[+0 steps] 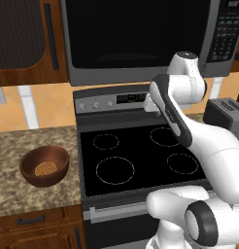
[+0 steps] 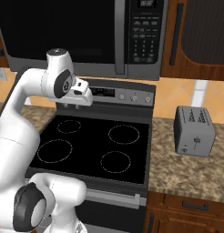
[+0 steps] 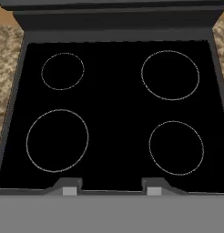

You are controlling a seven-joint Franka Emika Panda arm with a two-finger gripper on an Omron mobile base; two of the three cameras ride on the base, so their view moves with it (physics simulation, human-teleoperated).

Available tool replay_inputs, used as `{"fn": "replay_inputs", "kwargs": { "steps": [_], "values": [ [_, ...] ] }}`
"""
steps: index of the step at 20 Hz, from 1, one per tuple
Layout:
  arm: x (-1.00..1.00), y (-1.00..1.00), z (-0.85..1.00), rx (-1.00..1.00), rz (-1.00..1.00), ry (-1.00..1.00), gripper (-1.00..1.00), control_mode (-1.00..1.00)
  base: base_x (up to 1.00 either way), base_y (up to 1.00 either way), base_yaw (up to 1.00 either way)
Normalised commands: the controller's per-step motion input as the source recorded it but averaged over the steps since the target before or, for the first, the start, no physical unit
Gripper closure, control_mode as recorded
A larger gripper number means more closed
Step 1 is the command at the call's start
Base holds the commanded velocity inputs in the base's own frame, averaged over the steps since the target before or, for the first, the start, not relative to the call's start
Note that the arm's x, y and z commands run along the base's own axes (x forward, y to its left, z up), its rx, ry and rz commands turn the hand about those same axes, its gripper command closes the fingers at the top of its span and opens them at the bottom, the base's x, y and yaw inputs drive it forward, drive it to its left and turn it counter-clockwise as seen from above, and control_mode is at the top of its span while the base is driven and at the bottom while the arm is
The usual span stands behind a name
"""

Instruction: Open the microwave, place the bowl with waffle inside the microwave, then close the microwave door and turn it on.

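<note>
Hand view looks straight down on the black stove (image 3: 114,113), and the two dark fingertips (image 3: 70,187) of the gripper (image 3: 112,189) stand apart at the bottom edge with nothing between them, roughly half spread. From the left base view, the arm is bent over the stove with its hand high above the burner rings. The microwave (image 1: 141,39) hangs above the stove, and the microwave door (image 2: 59,32) sits shut. The bowl (image 1: 44,165) rests on the granite counter (image 1: 24,189) left of the stove, well apart from the gripper, with the waffle (image 1: 45,168) lying flat in its bottom. A grey toaster (image 2: 194,131) stands on the counter to the right.
</note>
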Motion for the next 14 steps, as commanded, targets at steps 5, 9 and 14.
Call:
{"fn": "replay_inputs", "kwargs": {
  "steps": [5, 9, 14],
  "values": [
    [-0.15, -0.25, 0.45, 0.11, 0.00, -0.13, -1.00, -1.00, 0.00, 0.00, 0.00],
    [-0.10, -0.69, 0.69, 0.17, -0.02, -0.19, -1.00, -1.00, 0.00, 0.00, 0.00],
    [-0.10, -0.88, 0.62, 0.03, -0.11, -0.15, -1.00, -1.00, 0.00, 0.00, 0.00]
  ]
}}
